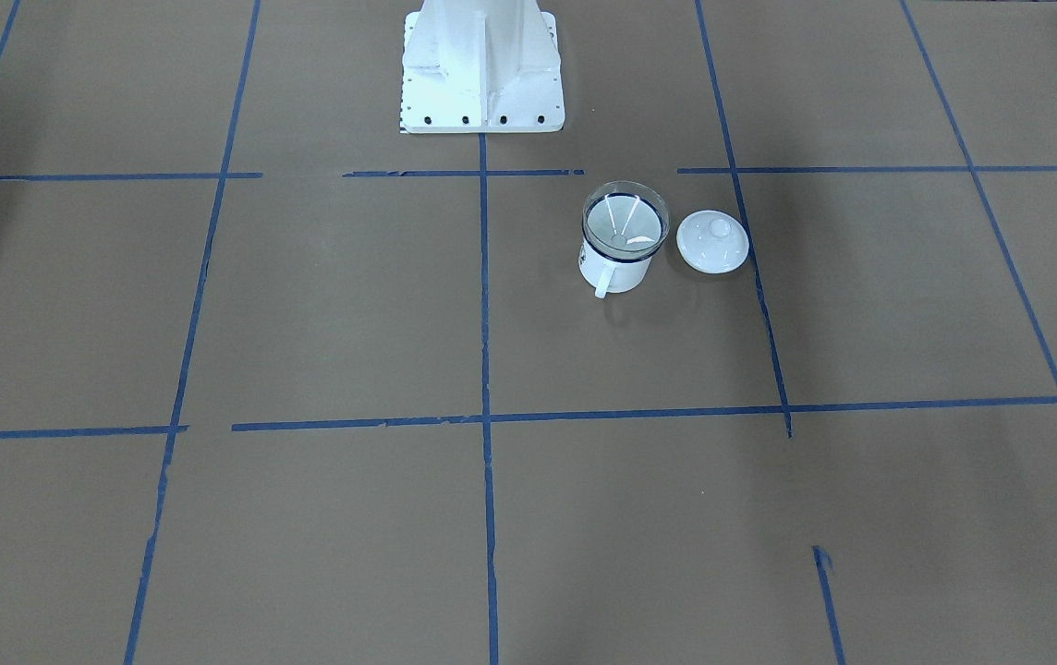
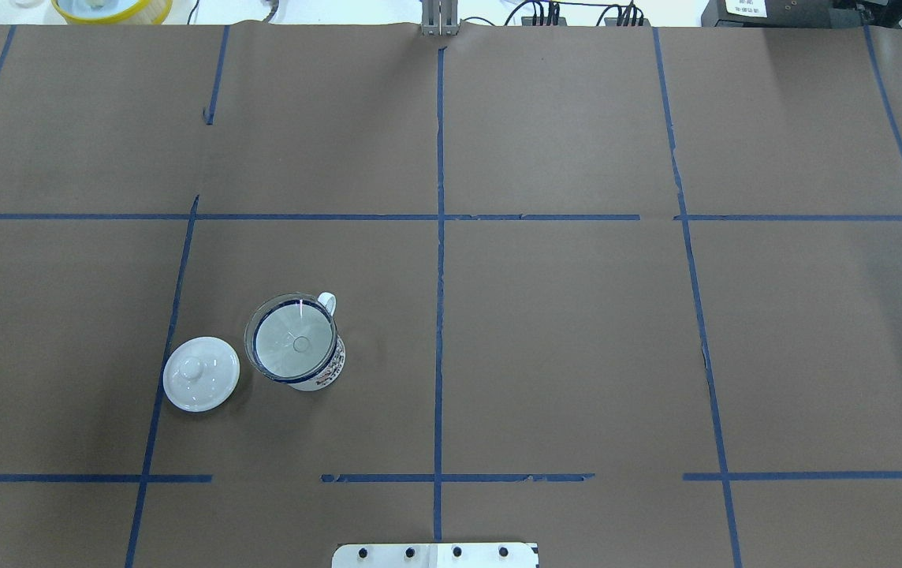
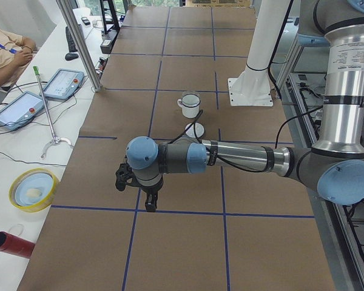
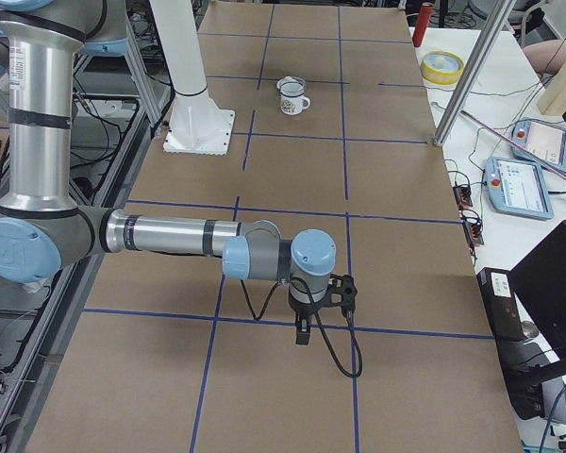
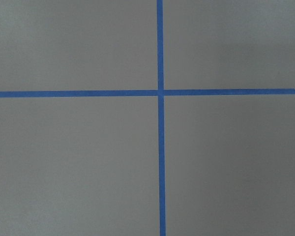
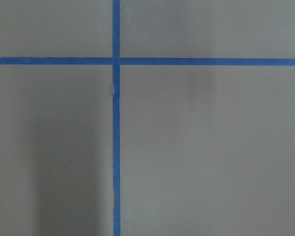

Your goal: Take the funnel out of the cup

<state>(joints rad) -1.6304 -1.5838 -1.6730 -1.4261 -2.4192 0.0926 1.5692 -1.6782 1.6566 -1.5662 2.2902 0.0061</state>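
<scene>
The clear plastic funnel sits in the mouth of the white mug with a dark blue rim, its spout down inside. Both also show in the overhead view: the funnel and the mug, on the table's left half. My left gripper hangs over the table far from the mug; I cannot tell whether it is open or shut. My right gripper hangs over the table's other end, also far away; I cannot tell its state. Both wrist views show only brown paper and blue tape.
A white domed lid with a knob lies on the table right beside the mug. The white robot base stands close behind them. Blue tape lines grid the brown table cover. Tablets, a yellow bowl and operators sit beyond the far edge.
</scene>
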